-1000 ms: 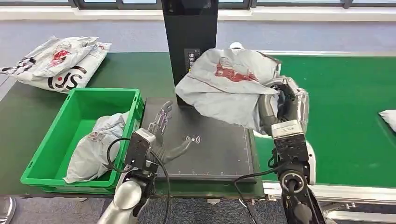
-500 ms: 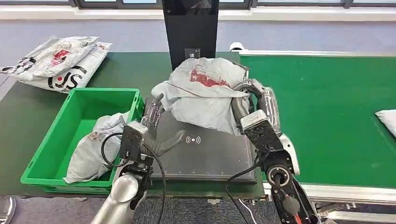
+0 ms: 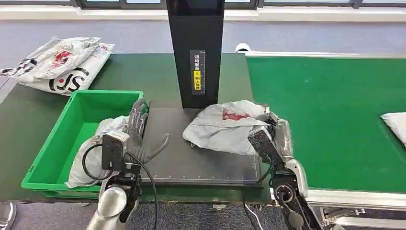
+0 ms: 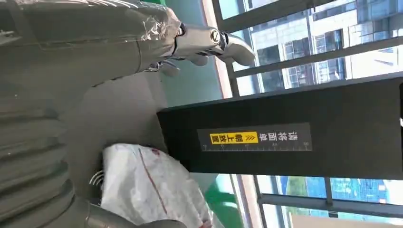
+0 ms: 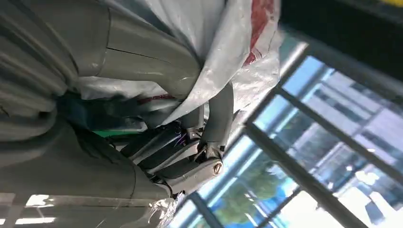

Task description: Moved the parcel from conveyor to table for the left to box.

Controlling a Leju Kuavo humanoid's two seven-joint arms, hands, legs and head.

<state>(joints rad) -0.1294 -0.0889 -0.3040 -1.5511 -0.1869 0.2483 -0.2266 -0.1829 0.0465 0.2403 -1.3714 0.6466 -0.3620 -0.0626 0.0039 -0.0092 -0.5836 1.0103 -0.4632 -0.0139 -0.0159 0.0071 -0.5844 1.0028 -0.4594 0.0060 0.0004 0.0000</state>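
here the dark green tabletop (image 3: 143, 72) carries a black pad (image 3: 201, 158) at the foot of a black post (image 3: 195, 48), with the green conveyor (image 3: 330, 115) just beside. a green bin (image 3: 57, 139) to the left holds one grey bag (image 3: 93, 155). the grey parcel (image 3: 225, 127) lies on the pad, the right hand (image 3: 275, 129) gripping its edge. the left hand (image 3: 139, 134) hovers over the pad's left edge, fingers spread, holding nothing.

This looks like a parcel-sorting station in a logistics hall. A green conveyor belt (image 3: 335, 110) runs beside a bench (image 3: 139, 76) holding a black scanning stand (image 3: 197, 52), a green crate (image 3: 48, 158) and grey mailer bags (image 3: 57, 64). Large windows line the far wall.
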